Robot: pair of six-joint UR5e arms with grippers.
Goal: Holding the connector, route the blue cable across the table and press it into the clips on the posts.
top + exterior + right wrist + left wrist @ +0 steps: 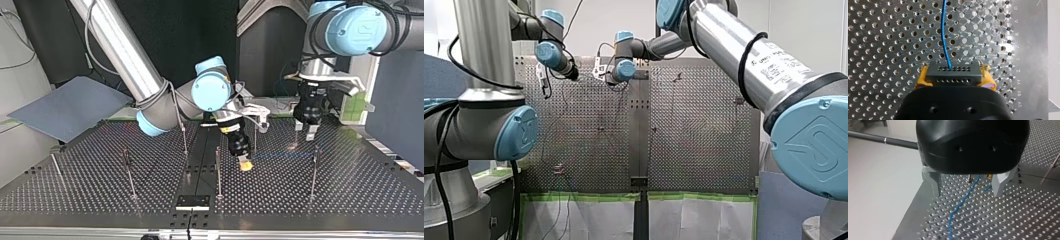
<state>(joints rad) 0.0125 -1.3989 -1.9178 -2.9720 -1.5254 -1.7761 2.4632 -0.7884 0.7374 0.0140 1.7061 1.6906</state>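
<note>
Top view: the perforated table carried thin upright posts. My left jaws stood wide apart, holding nothing, astride the blue cable lying on the table. My right jaws, yellow-padded, were clamped on the black connector, low near the table's middle, where the cable began.

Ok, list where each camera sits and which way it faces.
Front: behind the shoulders, over the perforated table; my left arm and my right arm show.
Top: across the table, facing them; my right gripper and my left gripper show.
Left wrist: along its open fingers, at the blue cable.
Right wrist: along its yellow pads, shut on the connector.
Both wrist views share the blue cable.
</note>
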